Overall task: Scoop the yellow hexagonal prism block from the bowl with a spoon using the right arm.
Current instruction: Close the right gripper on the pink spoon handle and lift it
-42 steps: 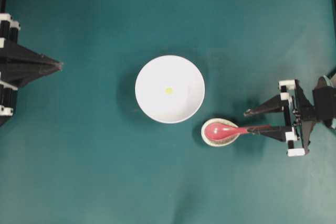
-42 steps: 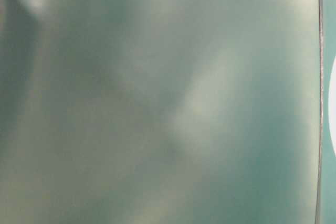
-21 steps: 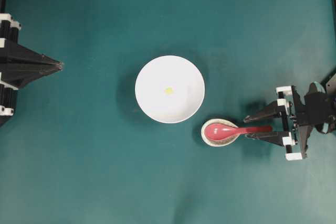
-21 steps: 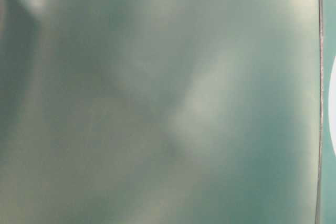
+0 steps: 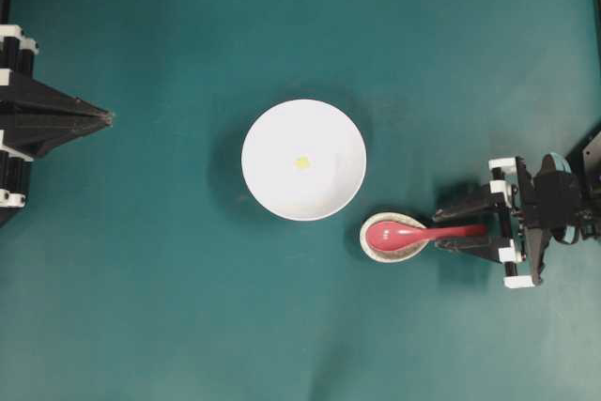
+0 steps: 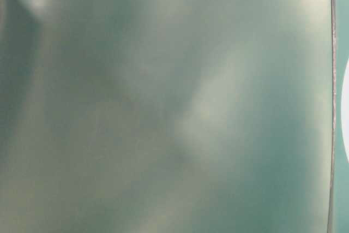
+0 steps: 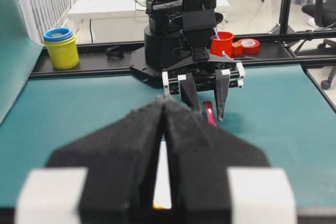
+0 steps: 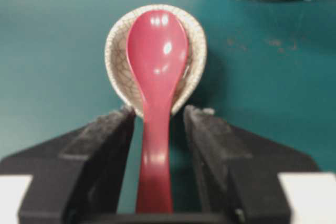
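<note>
1. Teal matting point(image 5: 169, 307) covered the table, with a cluttered lab beyond its far edge in the left wrist view.
2. Glossy pinkish-red, the spoon point(image 5: 413, 232) lay with its scoop in a small crackled dish point(image 5: 377, 249), just right of the white bowl point(image 5: 272, 190).
3. A tiny yellow block point(image 5: 301, 162) sat mid-bowl.
4. The right gripper point(image 5: 449, 223) stood spread, fingers flanking the spoon's handle without touching.
5. The left gripper point(image 5: 105, 118), pressed together, waited at the left edge.

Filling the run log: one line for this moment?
right gripper open astride spoon handle | block in bowl | left gripper shut, idle
</note>
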Motion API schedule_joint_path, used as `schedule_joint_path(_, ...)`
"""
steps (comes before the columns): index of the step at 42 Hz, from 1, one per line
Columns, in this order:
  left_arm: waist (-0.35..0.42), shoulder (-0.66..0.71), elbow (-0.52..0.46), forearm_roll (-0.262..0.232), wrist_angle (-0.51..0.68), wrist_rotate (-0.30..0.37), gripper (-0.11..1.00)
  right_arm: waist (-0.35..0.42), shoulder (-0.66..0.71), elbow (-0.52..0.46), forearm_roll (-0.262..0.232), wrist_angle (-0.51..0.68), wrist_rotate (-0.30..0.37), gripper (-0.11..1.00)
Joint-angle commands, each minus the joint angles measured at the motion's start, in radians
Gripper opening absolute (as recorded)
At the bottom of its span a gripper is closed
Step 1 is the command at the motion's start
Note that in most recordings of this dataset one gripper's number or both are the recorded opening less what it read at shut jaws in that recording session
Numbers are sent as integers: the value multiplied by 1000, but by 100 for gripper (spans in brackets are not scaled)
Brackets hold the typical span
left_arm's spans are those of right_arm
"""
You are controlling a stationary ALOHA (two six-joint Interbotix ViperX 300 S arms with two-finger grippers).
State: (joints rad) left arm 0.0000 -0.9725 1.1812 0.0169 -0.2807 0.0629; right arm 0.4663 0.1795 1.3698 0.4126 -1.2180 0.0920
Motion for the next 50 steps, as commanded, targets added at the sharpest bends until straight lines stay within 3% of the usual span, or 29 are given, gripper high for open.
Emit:
schedule_joint_path(1, 2, 11, -23, 3, -9, 2, 0, 5, -8, -5, 2, 3, 0, 51)
schedule_joint_path(36, 2, 17, -23, 3, -12, 0, 0, 6, -5, -9, 2, 26, -5, 50)
schedule_joint_path(41, 2, 17, -23, 3, -18, 0, 0, 6, -5, -11, 2, 26, -5, 42)
schedule_joint_path(46, 2, 15, -25, 3, -23, 0, 0, 5, -5, -11, 2, 20, -5, 22)
schedule_joint_path(50, 0, 15, -23, 3, -21, 0, 0, 5, -11, -11, 2, 20, -3, 22)
